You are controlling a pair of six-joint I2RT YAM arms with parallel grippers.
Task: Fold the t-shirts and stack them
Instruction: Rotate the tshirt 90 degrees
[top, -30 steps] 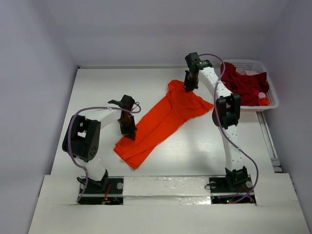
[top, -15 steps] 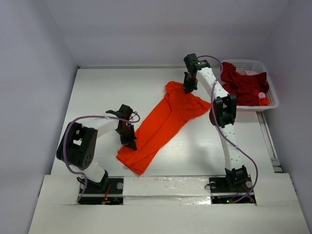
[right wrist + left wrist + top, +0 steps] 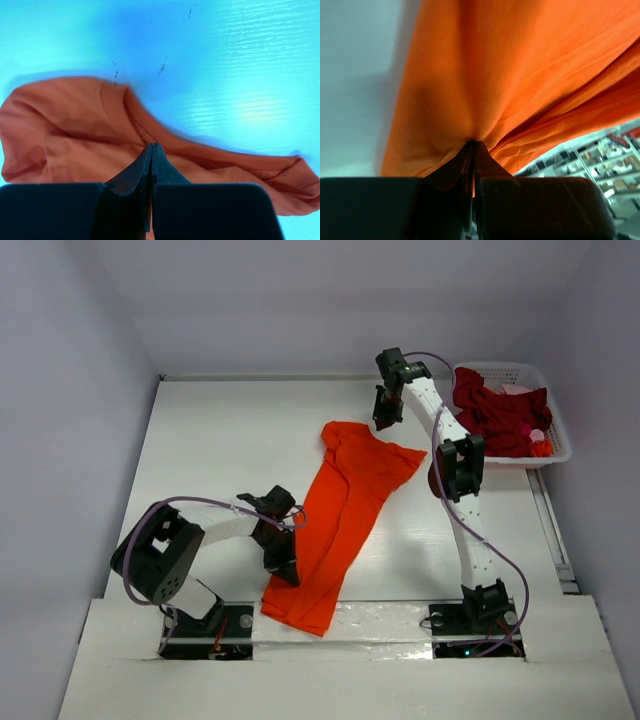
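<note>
Orange t-shirt [image 3: 348,502] lies stretched diagonally mid-table [image 3: 220,440], hem near, collar far.
Left gripper [image 3: 472,146] clamped tight on its near-left edge; right gripper [image 3: 151,147] closed, empty, by the collar.

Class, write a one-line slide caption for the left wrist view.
Left pincer shut on a bunched fold of the orange t-shirt.
</note>
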